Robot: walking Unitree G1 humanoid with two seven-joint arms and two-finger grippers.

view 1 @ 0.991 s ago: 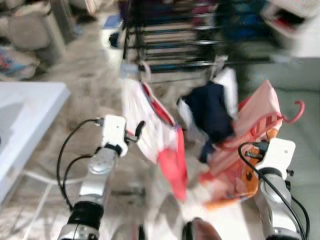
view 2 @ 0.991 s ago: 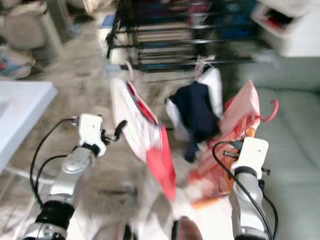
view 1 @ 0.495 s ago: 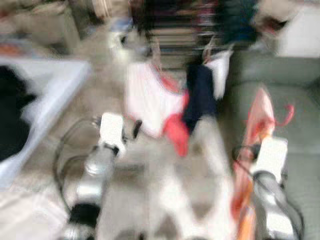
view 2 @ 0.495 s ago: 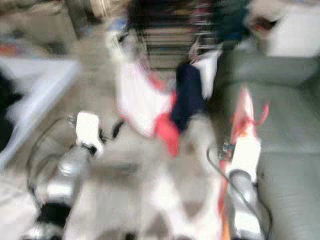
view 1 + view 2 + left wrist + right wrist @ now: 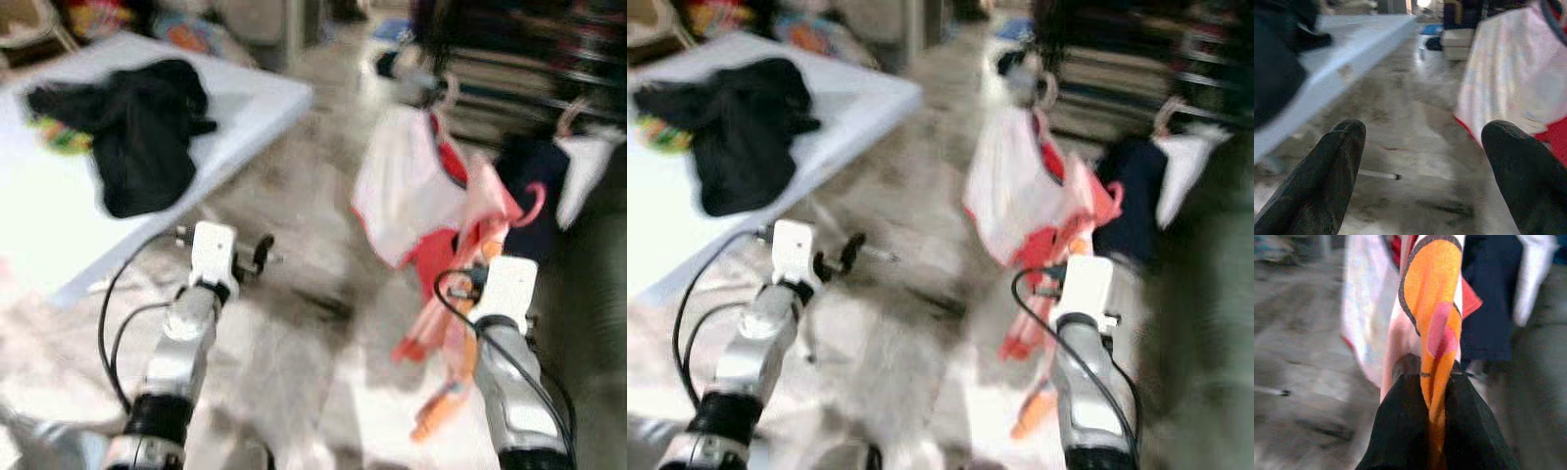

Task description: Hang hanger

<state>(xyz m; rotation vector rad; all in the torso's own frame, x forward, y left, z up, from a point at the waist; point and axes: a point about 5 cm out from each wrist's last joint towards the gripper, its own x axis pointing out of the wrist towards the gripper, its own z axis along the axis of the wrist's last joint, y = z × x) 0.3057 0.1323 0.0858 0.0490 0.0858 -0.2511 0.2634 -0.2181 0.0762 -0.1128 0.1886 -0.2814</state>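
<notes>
Garments (image 5: 416,181) — perhaps four; two grippers (image 5: 263,253).

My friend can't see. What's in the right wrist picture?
The right end effector is shut on a pink and orange cloth garment, pinched between its two black fingers. Behind it hang a white and red garment and a dark navy garment above a blurry grey floor.

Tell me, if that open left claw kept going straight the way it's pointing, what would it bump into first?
Probably nothing soon. The left gripper points low along bare floor. The white and red garment hangs to one side, the white table to the other. Far off sit boxes, though depth is unclear.
</notes>
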